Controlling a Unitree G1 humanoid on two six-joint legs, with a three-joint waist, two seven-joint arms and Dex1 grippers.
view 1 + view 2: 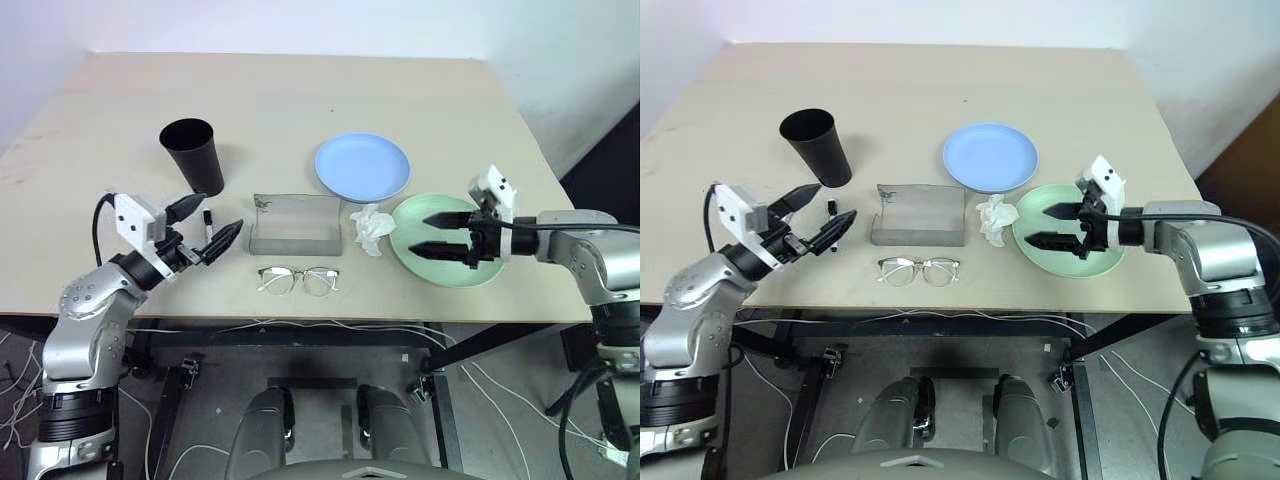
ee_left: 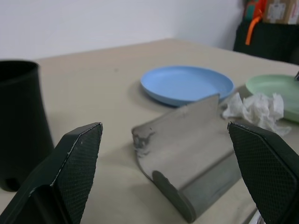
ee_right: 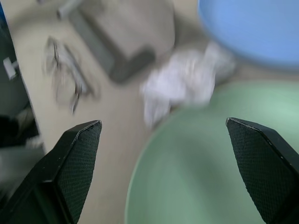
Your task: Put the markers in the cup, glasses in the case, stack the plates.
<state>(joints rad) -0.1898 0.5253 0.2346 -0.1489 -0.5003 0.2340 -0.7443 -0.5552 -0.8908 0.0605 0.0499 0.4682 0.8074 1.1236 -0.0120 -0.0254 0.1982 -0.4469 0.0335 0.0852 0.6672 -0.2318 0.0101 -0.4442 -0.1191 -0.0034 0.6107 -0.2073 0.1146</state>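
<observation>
Under right claw (image 1: 437,232), green plate (image 1: 420,215).

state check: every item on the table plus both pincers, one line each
cup: upright, tilted in view, nothing seen inside
marker: lying on table beside cup, not in it
case: open, empty
glasses: folded, on table in front of case
blue plate: flat, bare, unstacked
green plate: flat, unstacked
tissue: crumpled, between case and green plate
left pincer: open, empty
right pincer: open, over green plate
</observation>
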